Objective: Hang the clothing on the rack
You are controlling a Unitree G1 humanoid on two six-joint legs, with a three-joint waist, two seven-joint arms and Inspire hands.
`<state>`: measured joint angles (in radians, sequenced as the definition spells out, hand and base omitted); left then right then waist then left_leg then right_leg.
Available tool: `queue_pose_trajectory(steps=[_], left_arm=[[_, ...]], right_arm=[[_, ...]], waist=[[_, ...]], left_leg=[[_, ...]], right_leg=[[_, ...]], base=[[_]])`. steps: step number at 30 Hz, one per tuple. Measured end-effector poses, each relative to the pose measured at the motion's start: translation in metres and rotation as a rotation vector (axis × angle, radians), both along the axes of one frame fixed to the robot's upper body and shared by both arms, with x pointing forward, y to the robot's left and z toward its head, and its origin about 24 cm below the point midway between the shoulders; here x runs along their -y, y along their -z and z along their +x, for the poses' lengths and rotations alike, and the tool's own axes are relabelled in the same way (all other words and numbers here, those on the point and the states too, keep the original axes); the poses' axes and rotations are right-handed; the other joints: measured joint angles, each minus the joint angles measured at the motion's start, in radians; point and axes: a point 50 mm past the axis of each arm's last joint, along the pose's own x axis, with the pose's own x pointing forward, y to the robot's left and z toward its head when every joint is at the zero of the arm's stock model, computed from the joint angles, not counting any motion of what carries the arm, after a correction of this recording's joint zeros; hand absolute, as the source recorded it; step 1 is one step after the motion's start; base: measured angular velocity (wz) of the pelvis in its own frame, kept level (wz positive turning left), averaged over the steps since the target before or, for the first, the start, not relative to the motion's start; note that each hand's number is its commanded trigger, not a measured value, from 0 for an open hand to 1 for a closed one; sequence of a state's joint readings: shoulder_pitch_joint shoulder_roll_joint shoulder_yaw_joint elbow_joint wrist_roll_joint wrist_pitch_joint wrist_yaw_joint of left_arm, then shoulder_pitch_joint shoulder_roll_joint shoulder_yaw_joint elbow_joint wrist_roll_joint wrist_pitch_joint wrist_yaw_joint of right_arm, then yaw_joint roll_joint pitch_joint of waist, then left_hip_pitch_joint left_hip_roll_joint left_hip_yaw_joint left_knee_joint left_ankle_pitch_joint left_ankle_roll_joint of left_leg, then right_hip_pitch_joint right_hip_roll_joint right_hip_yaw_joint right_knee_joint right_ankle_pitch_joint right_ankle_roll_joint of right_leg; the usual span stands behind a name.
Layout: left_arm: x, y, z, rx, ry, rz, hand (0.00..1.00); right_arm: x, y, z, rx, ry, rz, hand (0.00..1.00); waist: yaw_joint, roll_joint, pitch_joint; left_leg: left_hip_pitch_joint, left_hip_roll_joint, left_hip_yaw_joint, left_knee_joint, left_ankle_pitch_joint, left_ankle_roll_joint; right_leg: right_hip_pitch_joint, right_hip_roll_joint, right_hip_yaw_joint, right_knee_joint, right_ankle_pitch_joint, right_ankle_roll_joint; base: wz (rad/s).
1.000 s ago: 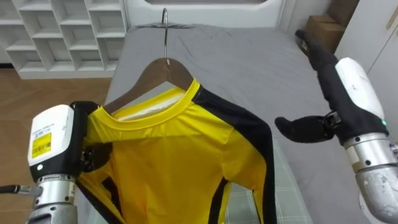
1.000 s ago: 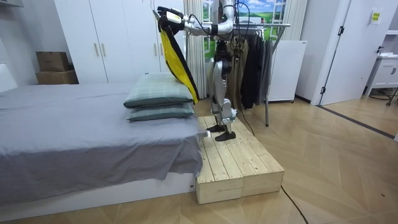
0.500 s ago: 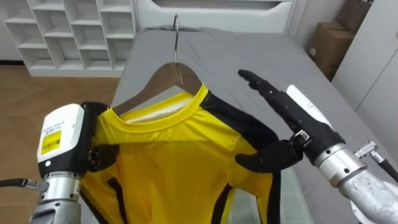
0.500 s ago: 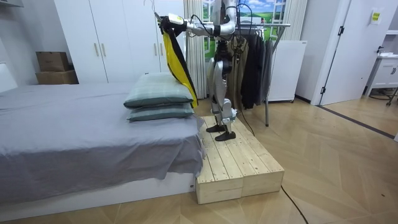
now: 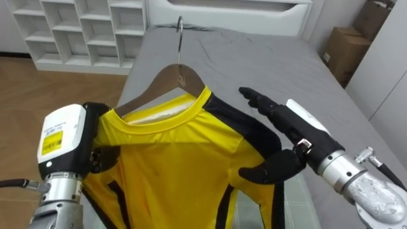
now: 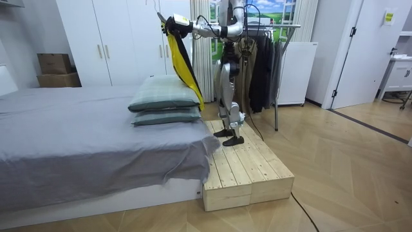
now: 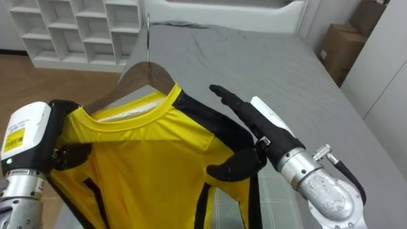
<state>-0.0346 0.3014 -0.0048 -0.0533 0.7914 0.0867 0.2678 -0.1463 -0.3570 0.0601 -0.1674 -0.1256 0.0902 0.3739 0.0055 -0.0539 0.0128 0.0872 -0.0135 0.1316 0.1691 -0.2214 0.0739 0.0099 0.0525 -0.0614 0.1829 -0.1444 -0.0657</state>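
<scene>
A yellow shirt (image 5: 172,172) with black trim hangs on a wooden hanger (image 5: 166,71) whose metal hook (image 5: 180,32) points up. I hold it in the air over the bed. My left hand (image 5: 67,143) grips the shirt's left shoulder, its dark fingers curled into the cloth. My right hand (image 5: 289,127) lies against the shirt's black right shoulder with its fingers straight and its thumb spread below. In the room view I stand on a wooden platform (image 6: 248,171) by the bed, with the shirt (image 6: 180,58) raised at chest height.
A grey bed (image 5: 254,57) stretches ahead, with green pillows (image 6: 164,96) stacked below the shirt. White cube shelves (image 5: 70,25) stand at the far left and a cardboard box (image 5: 346,41) at the far right. A clothes rack (image 6: 270,29) with dark garments stands behind me.
My right hand has swung in from the right side and now rests on the shirt's right shoulder. The left hand keeps its grip, and the camera has shifted slightly.
</scene>
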Motion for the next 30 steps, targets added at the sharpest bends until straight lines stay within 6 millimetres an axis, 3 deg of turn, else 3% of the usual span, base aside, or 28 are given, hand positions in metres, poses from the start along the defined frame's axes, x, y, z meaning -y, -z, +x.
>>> queue_pose_trajectory(steps=[11, 15, 26, 30], left_arm=[[0.002, -0.004, 0.002, 0.022, 0.002, 0.006, 1.00], [0.004, -0.008, 0.005, 0.039, 0.007, 0.013, 1.00], [0.013, -0.016, 0.011, 0.074, 0.031, 0.032, 1.00], [0.018, -0.021, 0.015, 0.097, 0.037, 0.078, 1.00]], right_arm=[[0.000, -0.001, 0.002, 0.023, 0.037, 0.022, 0.00], [0.002, -0.003, 0.015, 0.020, 0.054, 0.022, 0.00], [0.002, -0.020, 0.039, 0.066, 0.079, 0.001, 0.00], [-0.001, -0.038, 0.048, 0.130, 0.082, -0.050, 0.00]], waist=[[0.003, -0.001, -0.0008], [0.006, 0.003, -0.0011], [0.002, 0.010, -0.0028], [0.006, 0.009, -0.0033]], left_leg=[[-0.004, -0.001, -0.022, 0.001, 0.000, -0.001], [-0.005, -0.001, -0.025, 0.004, 0.001, -0.001], [-0.008, -0.001, -0.027, 0.007, 0.001, -0.001], [-0.007, -0.001, -0.026, 0.009, 0.001, -0.001]], right_leg=[[0.010, -0.003, -0.023, -0.014, 0.001, 0.000], [0.012, -0.003, -0.024, -0.015, 0.001, -0.001], [0.008, -0.003, -0.022, -0.013, 0.001, -0.001], [0.009, -0.002, -0.020, -0.013, 0.001, -0.001]], base=[[0.06], [0.00], [0.00], [-0.01]])
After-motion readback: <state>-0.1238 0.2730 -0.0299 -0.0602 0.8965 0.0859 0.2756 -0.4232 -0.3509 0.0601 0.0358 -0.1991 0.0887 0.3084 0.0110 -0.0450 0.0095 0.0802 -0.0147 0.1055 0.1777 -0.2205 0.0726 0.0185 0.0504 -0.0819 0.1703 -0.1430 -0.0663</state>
